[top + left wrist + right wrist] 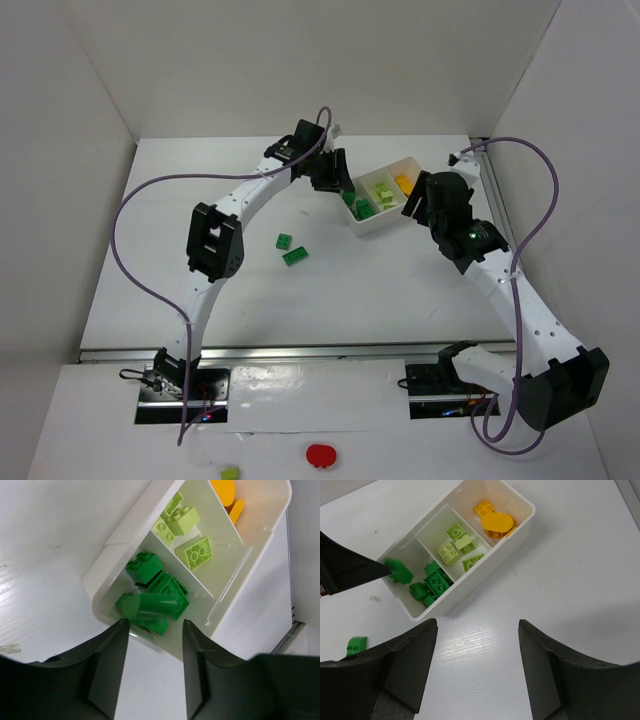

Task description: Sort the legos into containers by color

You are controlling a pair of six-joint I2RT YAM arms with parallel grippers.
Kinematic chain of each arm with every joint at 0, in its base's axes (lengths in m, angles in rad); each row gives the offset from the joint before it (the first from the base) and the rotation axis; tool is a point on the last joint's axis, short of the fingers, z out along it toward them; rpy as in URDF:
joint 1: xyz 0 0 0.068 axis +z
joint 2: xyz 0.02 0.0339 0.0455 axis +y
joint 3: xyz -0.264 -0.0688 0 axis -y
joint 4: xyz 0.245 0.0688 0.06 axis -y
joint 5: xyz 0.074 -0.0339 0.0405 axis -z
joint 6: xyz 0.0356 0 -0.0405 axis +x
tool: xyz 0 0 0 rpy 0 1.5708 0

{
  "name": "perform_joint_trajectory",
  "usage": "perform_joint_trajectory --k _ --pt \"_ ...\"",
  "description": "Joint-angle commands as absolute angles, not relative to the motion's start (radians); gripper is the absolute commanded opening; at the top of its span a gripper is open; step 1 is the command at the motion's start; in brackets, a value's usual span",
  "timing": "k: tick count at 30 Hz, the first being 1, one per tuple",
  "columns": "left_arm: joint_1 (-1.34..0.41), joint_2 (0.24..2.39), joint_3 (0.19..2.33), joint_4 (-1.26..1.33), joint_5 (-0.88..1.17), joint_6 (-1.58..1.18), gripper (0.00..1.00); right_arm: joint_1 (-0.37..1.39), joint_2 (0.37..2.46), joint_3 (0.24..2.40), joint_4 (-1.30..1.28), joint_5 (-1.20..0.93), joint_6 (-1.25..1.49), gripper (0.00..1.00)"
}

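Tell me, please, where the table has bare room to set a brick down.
Bare table lies between the two loose green bricks and the right arm, and at far left beyond the left arm. Crowded: around the tray, flanked by left gripper and right gripper.

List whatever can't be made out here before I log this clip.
- Left wrist: whether the left gripper holds the green brick at its jaws' tips or it rests in the tray; the tips overlap it.
- Left wrist: orange pieces, cut by the top edge.
- Top: green compartment, partly under the left gripper.
- Right wrist: loose brick, partly behind the right gripper's finger.
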State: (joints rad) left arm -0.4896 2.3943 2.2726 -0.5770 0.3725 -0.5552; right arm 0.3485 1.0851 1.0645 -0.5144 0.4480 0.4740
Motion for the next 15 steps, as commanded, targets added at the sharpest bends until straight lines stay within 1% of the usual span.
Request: perform_joint_trajectory --k 1,3,4,10,13,14,15 --pt "-0.489 2.399 2.310 -0.569 0.391 -0.552 0.59 0.342 1.080 1.063 -0.531 0.448 0.463 0.73" --pt "-0.489 2.390 2.310 -0.569 0.402 -0.552 0.65 0.342 1.089 1.063 -0.531 0.448 0.463 0.73" --pt "-0.489 2.381 2.310 -0.569 0.414 -0.552 0.67 0.342 1.089 1.072 -0.531 0.448 0.463 0.73" --pt "-0.499 2.274 2.318 -0.578 0.453 -0.543 0.68 0.342 1.089 1.072 -0.522 0.428 0.463 0.73" --pt "-0.499 2.131 2.203 -0.578 0.391 -0.502 0.68 0.342 1.100 1.072 -0.522 0.387 0.454 0.73" --pt "-0.499 2.055 2.125 -0.597 0.358 -0.464 0.68 0.342 1.100 1.072 -0.522 0.387 0.454 0.73" --pt "-0.499 2.022 2.087 -0.613 0.329 -0.445 0.68 0.342 1.100 1.072 -0.522 0.377 0.454 0.73"
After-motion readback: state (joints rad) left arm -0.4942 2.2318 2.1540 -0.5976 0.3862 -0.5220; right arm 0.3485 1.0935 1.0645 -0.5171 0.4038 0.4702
